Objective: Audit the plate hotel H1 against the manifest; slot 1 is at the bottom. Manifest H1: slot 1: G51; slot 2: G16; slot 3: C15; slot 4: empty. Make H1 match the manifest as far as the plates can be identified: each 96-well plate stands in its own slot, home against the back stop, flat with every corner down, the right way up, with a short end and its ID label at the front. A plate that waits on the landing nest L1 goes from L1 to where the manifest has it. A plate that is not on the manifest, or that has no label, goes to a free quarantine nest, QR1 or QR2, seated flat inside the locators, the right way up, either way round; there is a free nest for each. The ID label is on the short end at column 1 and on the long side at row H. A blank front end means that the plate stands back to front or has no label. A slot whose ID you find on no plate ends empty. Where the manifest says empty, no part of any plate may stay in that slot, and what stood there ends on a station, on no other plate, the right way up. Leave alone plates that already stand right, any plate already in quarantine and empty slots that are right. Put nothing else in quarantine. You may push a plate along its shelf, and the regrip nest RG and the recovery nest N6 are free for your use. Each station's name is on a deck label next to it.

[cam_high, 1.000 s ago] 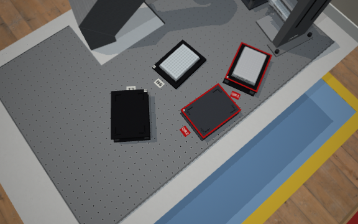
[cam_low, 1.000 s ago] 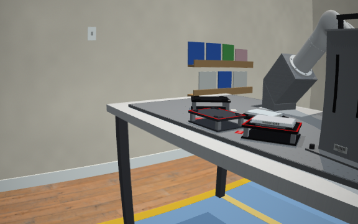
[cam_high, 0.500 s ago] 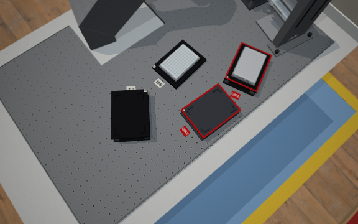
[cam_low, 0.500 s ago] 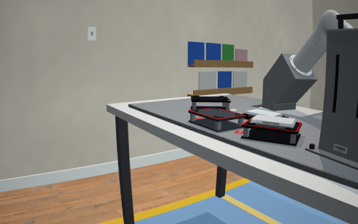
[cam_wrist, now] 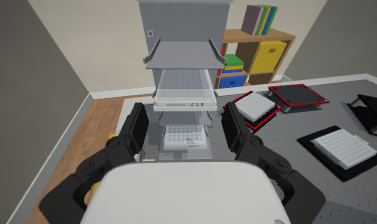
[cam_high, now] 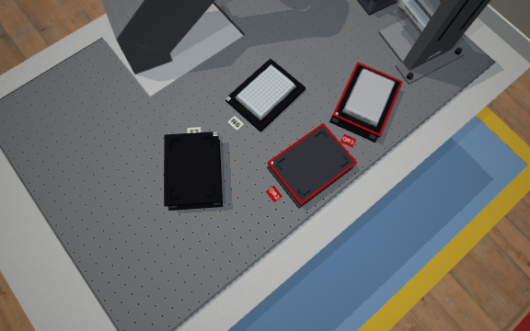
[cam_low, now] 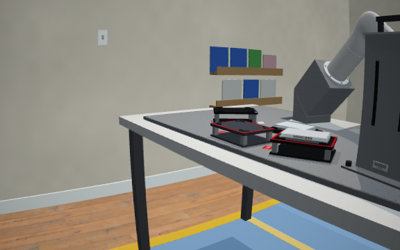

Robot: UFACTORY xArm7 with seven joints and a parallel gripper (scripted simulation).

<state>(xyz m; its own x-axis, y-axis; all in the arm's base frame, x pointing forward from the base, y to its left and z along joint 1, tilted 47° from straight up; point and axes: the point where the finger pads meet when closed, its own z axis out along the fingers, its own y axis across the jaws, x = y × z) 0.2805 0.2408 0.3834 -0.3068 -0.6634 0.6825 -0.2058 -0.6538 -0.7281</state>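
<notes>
In the wrist view the plate hotel H1 stands straight ahead. It also shows in the exterior view. My gripper is open and empty, with a finger at each side of a clear plate. That plate sticks out of a middle slot and has a label on its front end. A second plate lies in a lower slot, also with a front label. The top shelf looks empty. The gripper is hidden in the top and exterior views.
Quarantine nest QR1 holds a white plate. QR2 is bare. Nest N6 holds a plate. A black nest stands empty.
</notes>
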